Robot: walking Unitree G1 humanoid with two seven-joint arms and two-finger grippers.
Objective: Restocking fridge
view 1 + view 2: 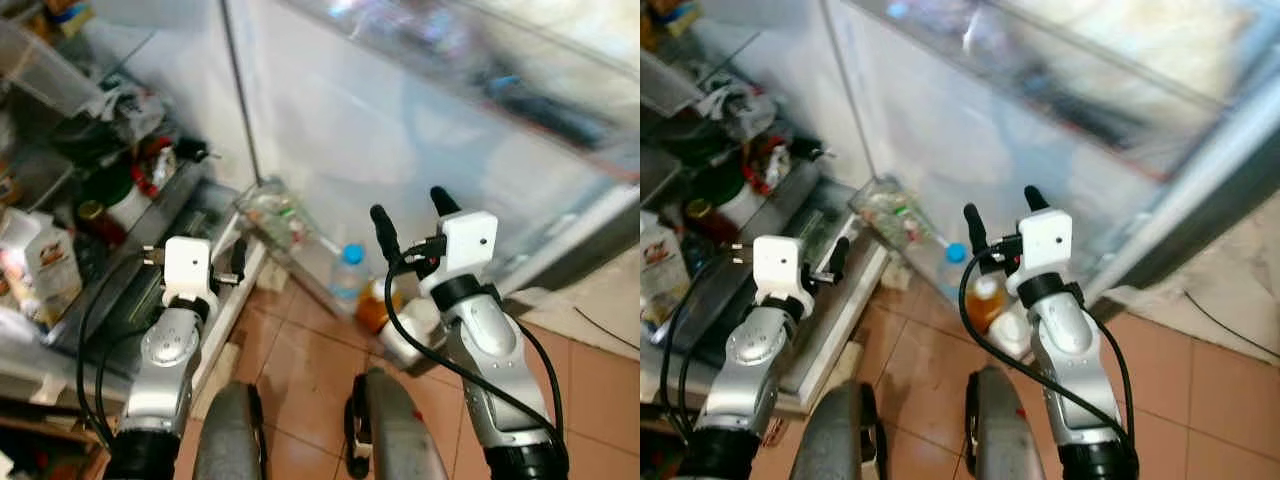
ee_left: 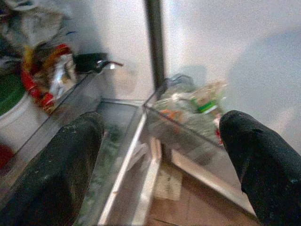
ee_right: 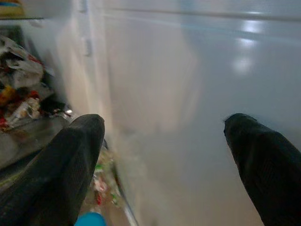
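Note:
The fridge stands open on my left, its shelves crowded with a white carton, a green-lidded tub and red packets. The open fridge door fills the middle. Its lower bin holds a blue-capped bottle, an orange bottle and a white jug. My left gripper is open and empty, low before the bottom drawer. My right gripper is open and empty, raised in front of the door above the bottles.
A clear door bin with green packets hangs near the hinge post. Orange floor tiles run under my legs. A pale mat lies at the right. The picture is blurred toward the upper right.

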